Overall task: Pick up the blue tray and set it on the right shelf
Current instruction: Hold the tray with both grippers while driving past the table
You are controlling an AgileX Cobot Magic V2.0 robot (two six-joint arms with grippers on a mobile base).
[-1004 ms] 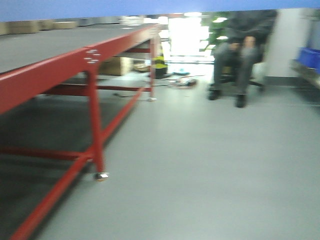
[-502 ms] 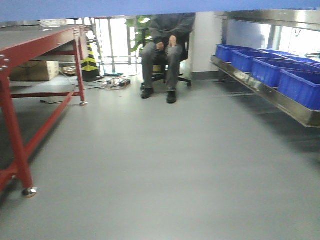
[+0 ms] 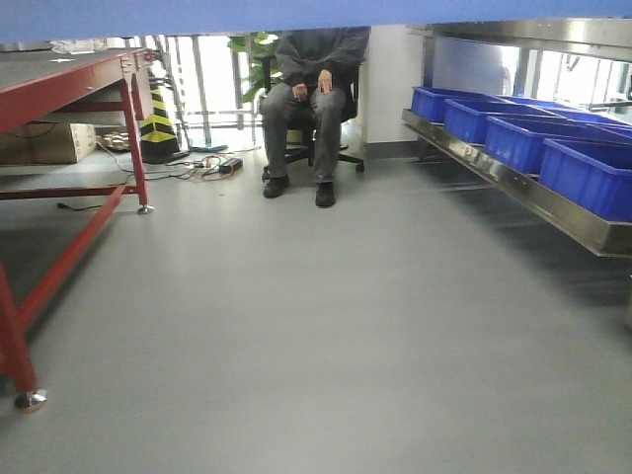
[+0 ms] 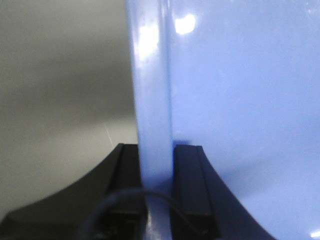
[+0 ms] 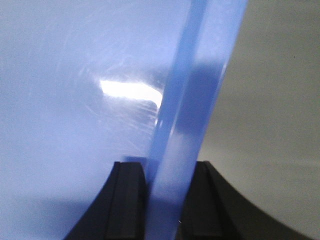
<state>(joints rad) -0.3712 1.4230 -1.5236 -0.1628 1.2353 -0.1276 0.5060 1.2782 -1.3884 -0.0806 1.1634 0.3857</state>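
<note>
Glossy scratched plastic blue tray (image 4: 240,100); shiny brushed-steel right shelf (image 3: 518,188); smooth floor (image 3: 346,326), slight sheen.

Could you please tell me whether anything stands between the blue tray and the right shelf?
Nothing visible blocks the floor between the blue tray and the right shelf; dark blue bins fill its lower level, though.

The grey floor (image 3: 326,326) bears a red-framed table (image 3: 69,84) at the left; beyond it stand a striped cone (image 3: 156,120) and loose cables (image 3: 212,164). The right shelf (image 3: 523,190) carries deep blue bins (image 3: 583,173) in a row along its steel lip; they sit side by side.
</note>
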